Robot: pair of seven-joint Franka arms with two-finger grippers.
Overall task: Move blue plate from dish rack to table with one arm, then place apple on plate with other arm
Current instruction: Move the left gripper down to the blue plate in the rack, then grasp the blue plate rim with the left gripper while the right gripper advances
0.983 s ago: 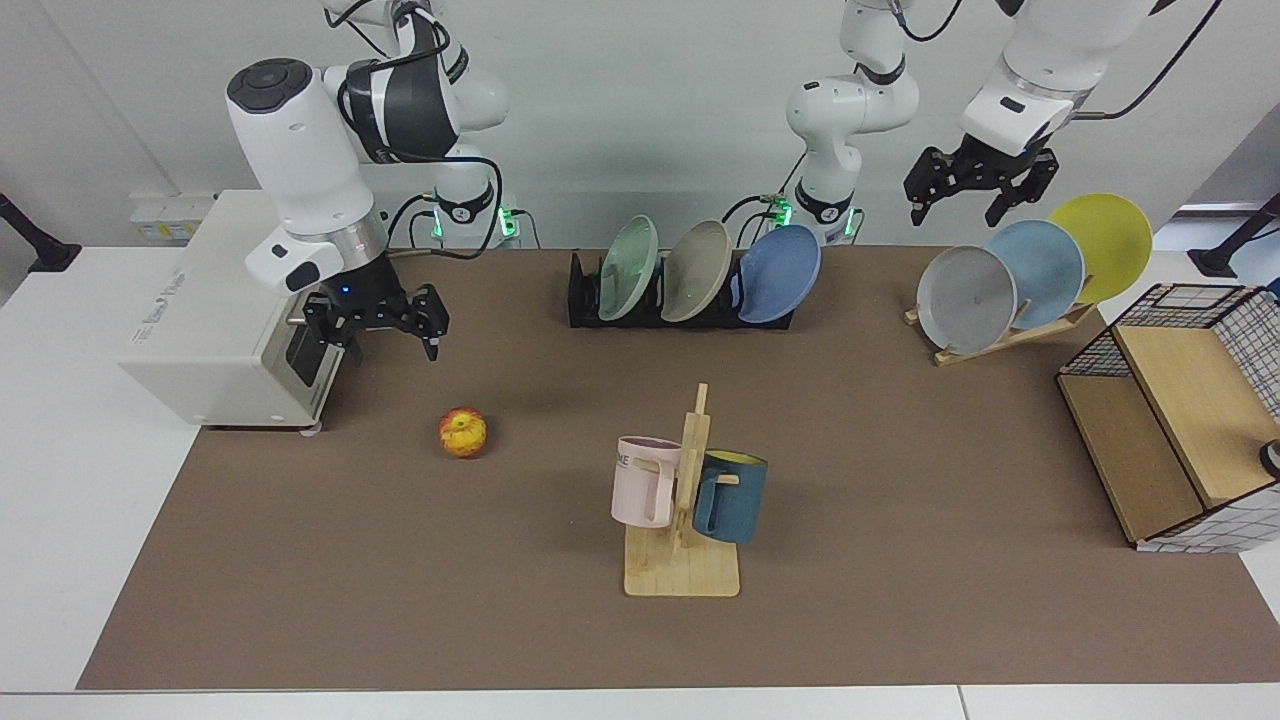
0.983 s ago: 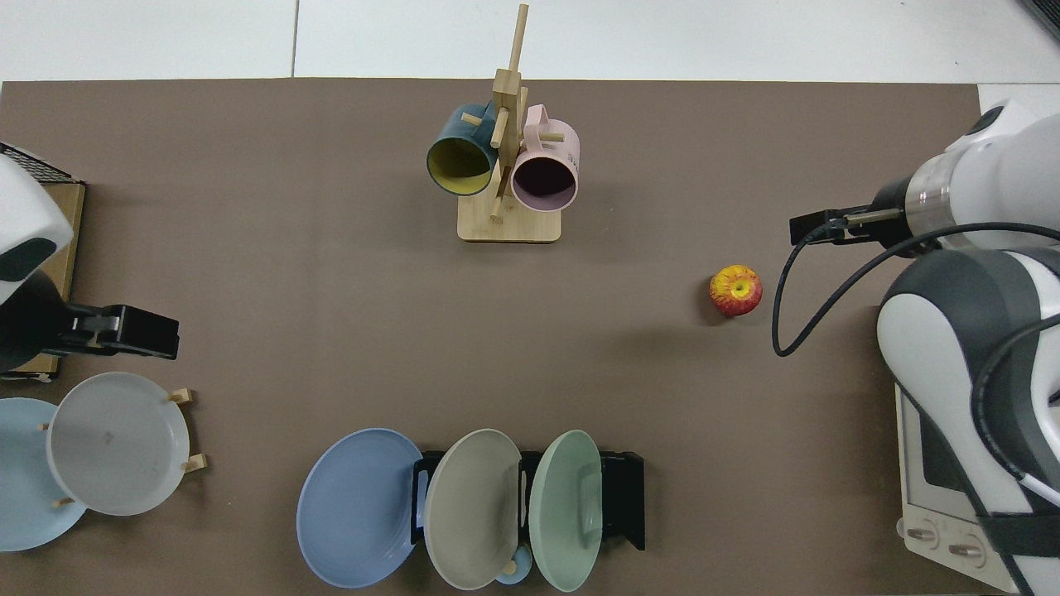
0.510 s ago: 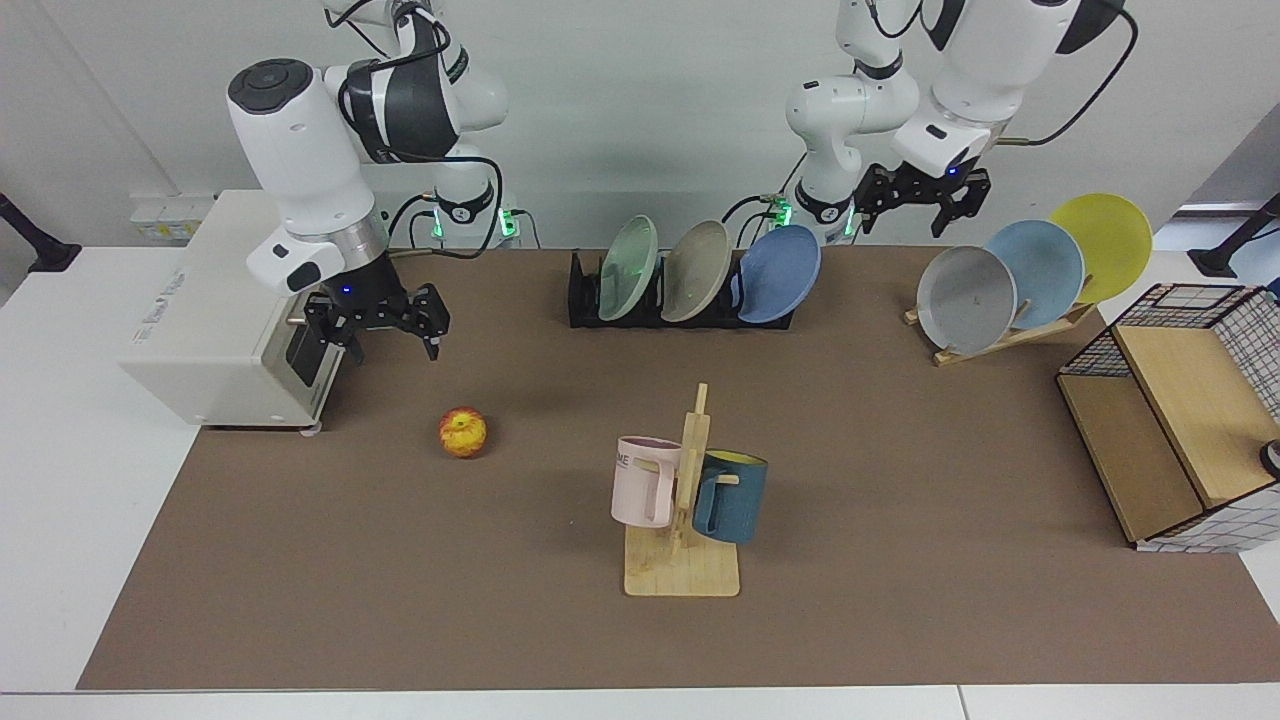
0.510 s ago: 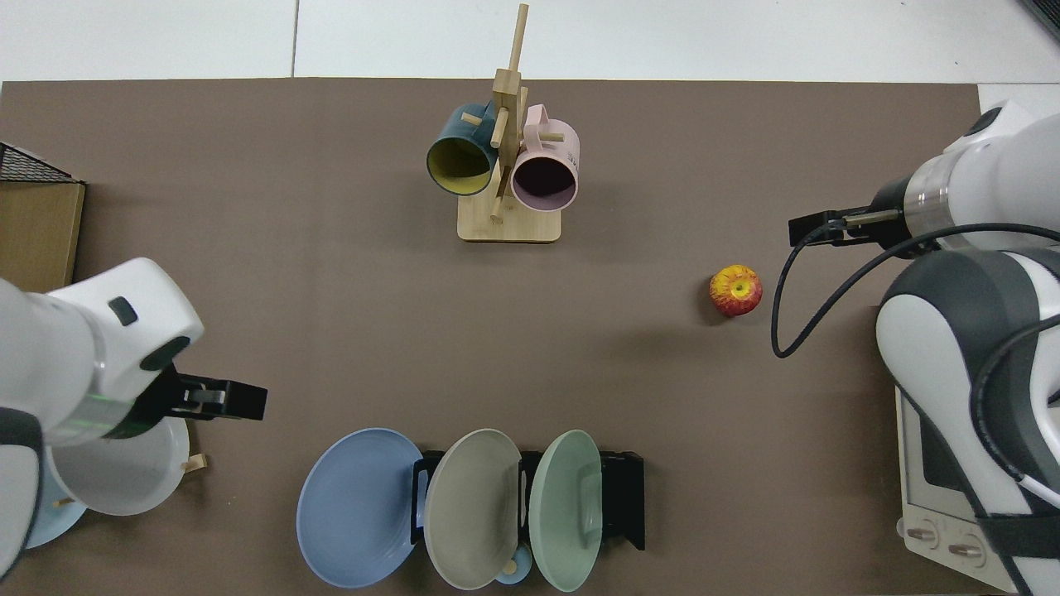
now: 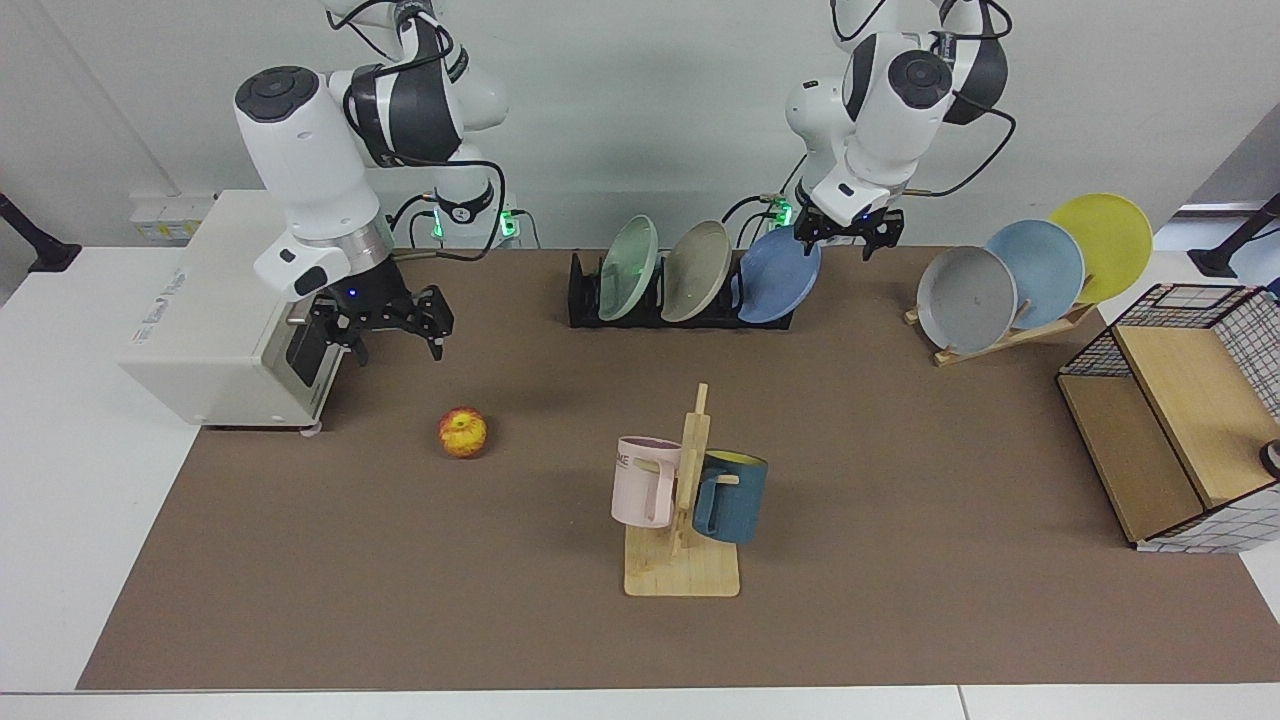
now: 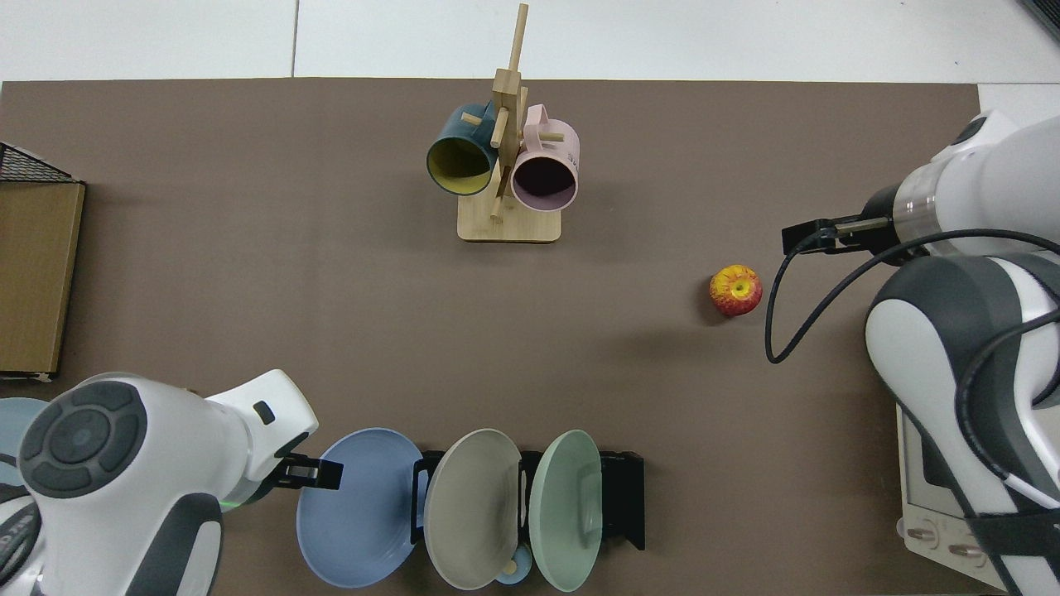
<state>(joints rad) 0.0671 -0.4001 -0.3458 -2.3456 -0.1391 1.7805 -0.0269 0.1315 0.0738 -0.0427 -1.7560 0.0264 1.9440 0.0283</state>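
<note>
Here the left gripper point(image 5: 849, 237), jaws spread and empty, hovers above the blue plate's point(image 5: 778, 275) rim.

From above we see the blue plate point(image 6: 358, 507) standing tilted at the end of the dish rack point(image 6: 623, 500), next to a grey-beige plate point(image 6: 468, 507) and a pale green plate point(image 6: 565, 507). The left gripper point(image 6: 308, 472) sits at the blue plate's rim; we can make out its fingers. The apple point(image 6: 735, 290) lies on the table point(image 6: 248, 273), near but apart from the right gripper point(image 6: 810, 238). A wooden mug stand point(image 6: 507, 157) holds a dark teal mug point(image 6: 455, 159) and a pink mug point(image 6: 545, 170).
</note>
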